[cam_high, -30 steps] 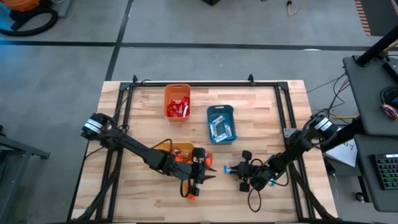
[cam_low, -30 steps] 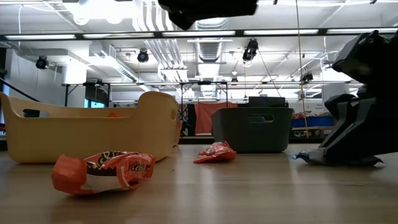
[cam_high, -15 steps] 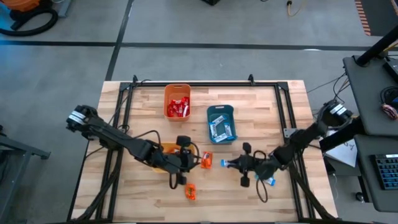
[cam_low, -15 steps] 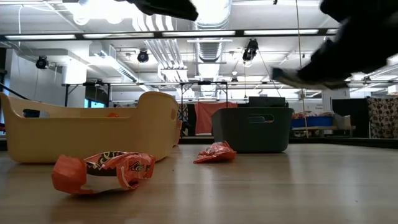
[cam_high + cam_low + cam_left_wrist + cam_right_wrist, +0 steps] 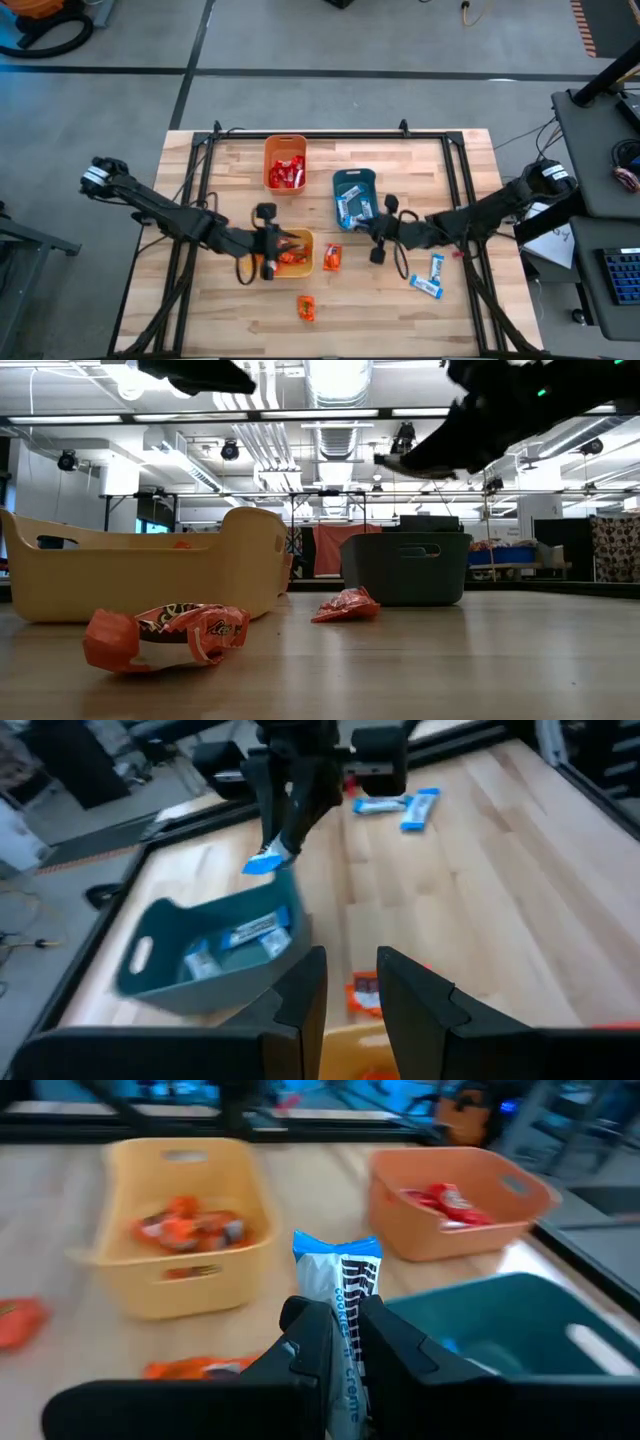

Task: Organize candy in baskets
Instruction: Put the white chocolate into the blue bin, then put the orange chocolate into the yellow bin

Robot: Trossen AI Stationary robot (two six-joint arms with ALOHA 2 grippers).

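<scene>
My right gripper (image 5: 347,1342) is shut on a light-blue and white candy (image 5: 338,1275) and holds it in the air at the near right corner of the teal basket (image 5: 355,179). That basket holds more blue candy. My left gripper (image 5: 269,256) hovers over the yellow basket (image 5: 306,241); a gap with nothing in it shows between its fingers (image 5: 300,1005). The yellow basket holds orange candy. The orange basket (image 5: 284,142) holds red candy. Two orange candies (image 5: 331,258) (image 5: 307,308) and two blue ones (image 5: 436,265) (image 5: 424,288) lie on the table. My right gripper pinches the candy between its two fingers by the wrapper's rear end (image 5: 341,1328). The fingers come from the table's right, slanting a little downward, and lie along the candy. The candy sticks out ahead of the fingertips, its free end (image 5: 263,864) lowest, clear of table and basket.
The three baskets stand close together in the table's middle, with a black frame (image 5: 300,135) along the far and side edges. Bare wood lies along the near edge around the loose candies.
My right gripper has risen from the near right of the table with the blue candy, lifting it clear, and gone left and far toward the teal basket. My left gripper has drawn back from the orange candy near the front edge, going up and left to the yellow basket.
</scene>
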